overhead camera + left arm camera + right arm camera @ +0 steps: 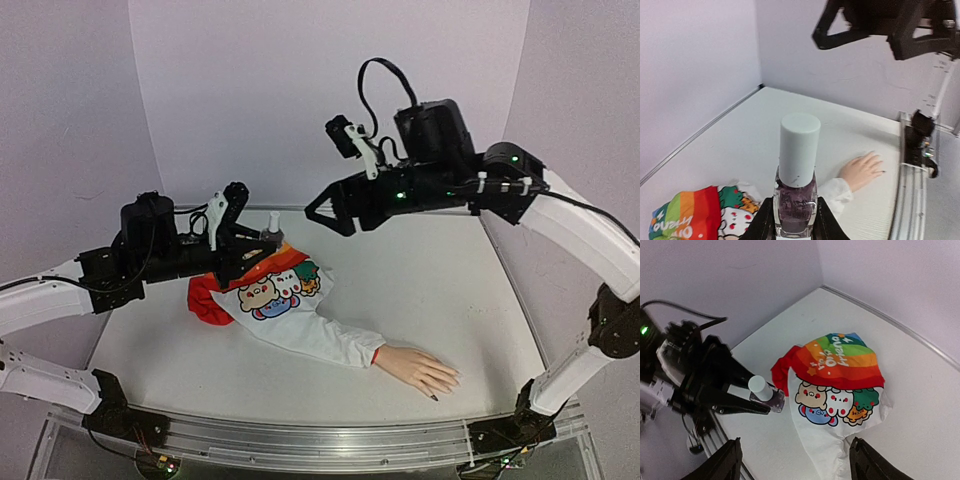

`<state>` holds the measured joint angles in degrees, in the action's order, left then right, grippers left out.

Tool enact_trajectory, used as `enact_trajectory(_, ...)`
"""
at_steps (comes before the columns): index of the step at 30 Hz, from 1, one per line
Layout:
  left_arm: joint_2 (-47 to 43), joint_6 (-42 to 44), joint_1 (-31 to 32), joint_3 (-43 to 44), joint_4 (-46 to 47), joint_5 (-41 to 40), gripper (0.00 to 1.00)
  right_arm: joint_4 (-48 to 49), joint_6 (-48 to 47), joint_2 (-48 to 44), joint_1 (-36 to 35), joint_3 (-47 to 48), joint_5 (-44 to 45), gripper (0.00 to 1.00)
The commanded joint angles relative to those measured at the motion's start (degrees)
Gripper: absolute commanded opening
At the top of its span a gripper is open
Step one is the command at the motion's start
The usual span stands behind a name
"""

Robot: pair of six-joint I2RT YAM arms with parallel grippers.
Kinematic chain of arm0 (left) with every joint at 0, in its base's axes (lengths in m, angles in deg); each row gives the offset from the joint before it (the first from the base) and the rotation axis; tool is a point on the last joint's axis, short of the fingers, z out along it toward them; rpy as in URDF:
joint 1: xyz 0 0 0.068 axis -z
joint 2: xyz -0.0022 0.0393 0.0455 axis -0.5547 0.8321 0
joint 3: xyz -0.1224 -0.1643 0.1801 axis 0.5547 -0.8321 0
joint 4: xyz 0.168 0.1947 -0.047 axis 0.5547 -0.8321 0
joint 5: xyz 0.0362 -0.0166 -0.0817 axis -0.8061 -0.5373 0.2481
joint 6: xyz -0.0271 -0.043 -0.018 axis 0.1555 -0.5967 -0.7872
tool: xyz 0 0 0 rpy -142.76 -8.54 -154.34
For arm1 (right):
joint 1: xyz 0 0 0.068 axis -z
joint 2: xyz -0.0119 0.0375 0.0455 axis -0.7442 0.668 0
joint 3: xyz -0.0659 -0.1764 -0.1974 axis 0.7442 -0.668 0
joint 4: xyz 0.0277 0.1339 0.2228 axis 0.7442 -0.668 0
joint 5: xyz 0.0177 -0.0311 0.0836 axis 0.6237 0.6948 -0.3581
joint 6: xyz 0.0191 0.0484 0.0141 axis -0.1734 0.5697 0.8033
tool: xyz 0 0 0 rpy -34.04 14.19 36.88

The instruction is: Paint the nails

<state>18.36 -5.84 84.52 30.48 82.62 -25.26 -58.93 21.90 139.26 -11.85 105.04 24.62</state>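
A pale mannequin hand (420, 368) lies palm down at the front right of the table, coming out of a white sleeve. Its nails are tiny; one nail (435, 397) is dark. The hand (862, 170) also shows in the left wrist view, far beyond the bottle. My left gripper (255, 240) is shut on a small clear bottle (795, 200) of dark polish with a pale cap (799, 149) on it, held over the shirt. My right gripper (322, 218) hangs open and empty, up and to the right of the bottle (767, 396).
A child's white shirt (275, 290) with cartoon animals, rainbow stripes and a red collar lies at centre left, its sleeve running to the hand. A metal rail (300, 440) runs along the near edge. Pale walls close the back and sides.
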Motion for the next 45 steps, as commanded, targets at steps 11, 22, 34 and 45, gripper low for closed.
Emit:
enact_trajectory(11, 1.3, -0.4, 0.08, 8.18, -3.32, 41.29, 0.0, -0.47, -27.95, 1.21, 1.64, 0.69, -42.39, 0.46)
enact_trajectory(22, 2.14, -0.36, 0.05, 8.57, -3.42, 42.66, 0.0, -0.44, -25.87, 5.09, 1.55, 4.35, -46.79, 0.38)
enact_trajectory(34, 2.36, 0.1, 0.0, 9.34, -4.54, 42.21, 0.0, -0.54, -24.86, 7.24, 1.2, 5.9, -47.19, 0.24)
enact_trajectory(45, 0.13, -3.11, -1.27, 8.8, -1.6, 22.87, 0.0, 0.61, -20.65, 6.25, 0.77, 1.46, -36.47, 0.0)
